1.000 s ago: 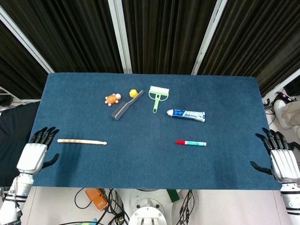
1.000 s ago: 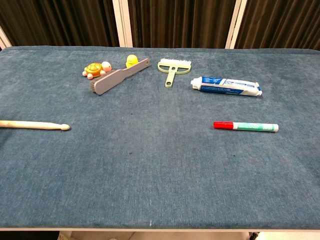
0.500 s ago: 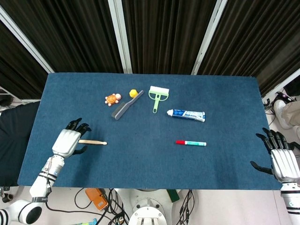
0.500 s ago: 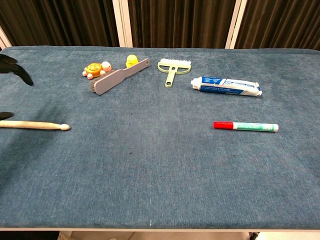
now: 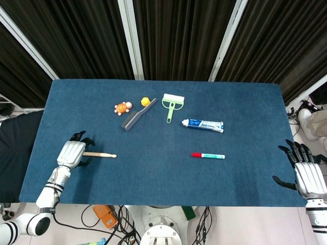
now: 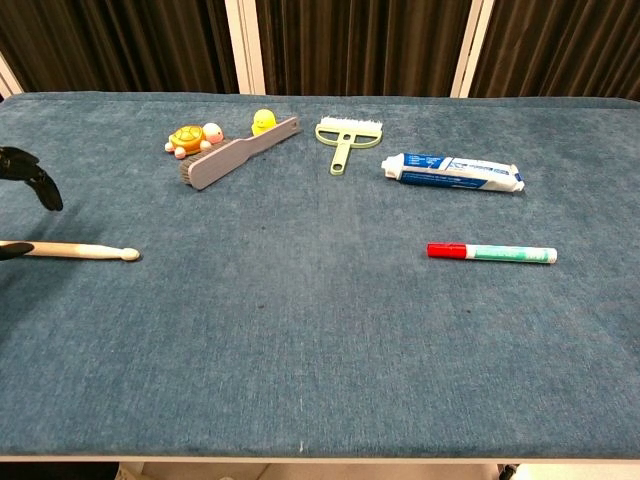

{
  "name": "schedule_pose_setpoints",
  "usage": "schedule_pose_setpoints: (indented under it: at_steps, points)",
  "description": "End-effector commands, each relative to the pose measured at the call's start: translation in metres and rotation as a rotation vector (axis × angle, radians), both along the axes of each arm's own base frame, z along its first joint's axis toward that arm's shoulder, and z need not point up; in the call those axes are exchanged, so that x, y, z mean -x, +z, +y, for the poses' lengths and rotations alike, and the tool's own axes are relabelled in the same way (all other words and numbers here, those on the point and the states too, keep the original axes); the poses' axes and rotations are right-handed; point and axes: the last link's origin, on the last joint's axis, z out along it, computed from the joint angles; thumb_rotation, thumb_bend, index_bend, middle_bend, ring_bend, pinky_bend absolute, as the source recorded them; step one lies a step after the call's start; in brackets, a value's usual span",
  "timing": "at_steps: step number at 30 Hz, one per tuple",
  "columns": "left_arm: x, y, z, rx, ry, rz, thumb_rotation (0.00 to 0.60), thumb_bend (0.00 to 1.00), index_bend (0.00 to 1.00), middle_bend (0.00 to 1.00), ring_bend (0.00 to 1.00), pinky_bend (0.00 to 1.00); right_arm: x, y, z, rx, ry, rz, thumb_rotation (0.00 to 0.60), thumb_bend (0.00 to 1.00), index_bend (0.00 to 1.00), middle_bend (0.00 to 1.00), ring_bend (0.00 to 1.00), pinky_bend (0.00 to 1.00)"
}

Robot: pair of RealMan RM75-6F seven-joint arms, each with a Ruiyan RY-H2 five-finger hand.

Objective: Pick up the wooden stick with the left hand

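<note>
One left hand (image 5: 71, 153) over wooden stick (image 5: 100, 154), seemingly ungrasped, fingers apart

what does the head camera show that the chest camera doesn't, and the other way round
Only the head view shows the right robot hand off the table's right edge, the whole left robot hand over the wooden stick's end, and cables on the floor. The chest view adds nothing new; it catches only the left fingertips. Both show the stick, brush, toothpaste and marker.

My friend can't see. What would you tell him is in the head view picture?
The left hand covers one end of a wooden stick on a blue table. The right hand waits, open, at the right edge.
</note>
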Motion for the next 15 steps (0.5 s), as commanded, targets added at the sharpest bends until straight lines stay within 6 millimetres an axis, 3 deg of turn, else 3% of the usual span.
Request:
schedule_pose_setpoints:
  at_steps: [1, 15]
  points:
    - [0.005, -0.004, 0.002, 0.006, 0.015, -0.005, 0.600, 0.27, 0.38, 0.35, 0.08, 0.11, 0.000, 0.000, 0.000, 0.000, -0.001, 0.001, 0.600, 0.26, 0.22, 0.11, 0.02, 0.00]
    - [0.023, -0.010, 0.001, 0.012, 0.049, 0.006, 0.600, 0.29, 0.47, 0.41, 0.13, 0.11, 0.000, -0.001, -0.001, -0.002, -0.003, 0.005, 0.600, 0.26, 0.24, 0.11, 0.02, 0.00]
